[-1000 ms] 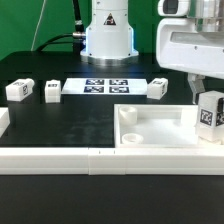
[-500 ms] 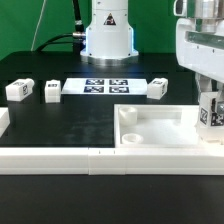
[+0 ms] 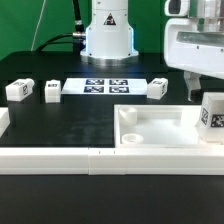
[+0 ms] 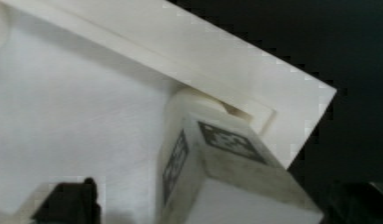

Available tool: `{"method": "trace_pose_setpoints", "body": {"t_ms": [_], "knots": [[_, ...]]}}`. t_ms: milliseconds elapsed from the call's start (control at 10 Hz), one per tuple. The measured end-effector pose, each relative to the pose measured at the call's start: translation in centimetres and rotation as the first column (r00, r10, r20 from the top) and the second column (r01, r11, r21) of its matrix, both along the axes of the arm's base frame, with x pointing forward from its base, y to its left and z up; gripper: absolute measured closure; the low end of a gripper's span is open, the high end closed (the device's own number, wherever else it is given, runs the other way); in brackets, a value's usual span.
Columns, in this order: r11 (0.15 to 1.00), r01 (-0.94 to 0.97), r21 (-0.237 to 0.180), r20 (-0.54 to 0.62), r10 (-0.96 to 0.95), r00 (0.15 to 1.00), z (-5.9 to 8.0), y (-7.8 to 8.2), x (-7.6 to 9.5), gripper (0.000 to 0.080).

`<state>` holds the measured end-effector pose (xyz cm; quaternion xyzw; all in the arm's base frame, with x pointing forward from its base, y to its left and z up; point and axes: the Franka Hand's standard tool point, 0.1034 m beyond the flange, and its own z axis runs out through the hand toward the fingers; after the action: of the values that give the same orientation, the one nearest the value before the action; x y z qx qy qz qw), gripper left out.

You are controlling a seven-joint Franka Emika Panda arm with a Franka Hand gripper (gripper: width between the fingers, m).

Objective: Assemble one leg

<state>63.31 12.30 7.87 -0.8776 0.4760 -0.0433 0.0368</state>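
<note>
The large white square panel [image 3: 155,128] lies at the exterior view's right. One white leg [image 3: 212,116] with a black-and-white tag stands upright in the panel's corner at the far right. My gripper [image 3: 208,98] hangs just above it, and one dark finger [image 3: 192,92] shows beside the leg's top. In the wrist view the leg [image 4: 232,165] stands against the panel's corner wall [image 4: 259,70]. My gripper [image 4: 223,205] straddles the leg with its dark fingers [image 4: 72,200] apart from the leg's sides, open.
Three more tagged legs lie on the black table: two [image 3: 17,89] [image 3: 52,91] at the exterior view's left and one [image 3: 157,88] behind the panel. The marker board [image 3: 105,86] lies in front of the arm's base. A white rail [image 3: 60,156] runs along the front.
The gripper stayed at the same height over the leg and has opened wider. The leg stays upright in the panel's corner.
</note>
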Motion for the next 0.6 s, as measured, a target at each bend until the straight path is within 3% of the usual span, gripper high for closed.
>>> {"method": "trace_pose_setpoints", "body": {"t_ms": [200,600], "knots": [[0.964,-0.265,-0.03,0.005,0.265,0.964,0.03,0.16,0.17,0.0152],[0.782,-0.618,-0.076,-0.007,0.619,0.785,-0.04,0.19,0.43,0.0151]]}}
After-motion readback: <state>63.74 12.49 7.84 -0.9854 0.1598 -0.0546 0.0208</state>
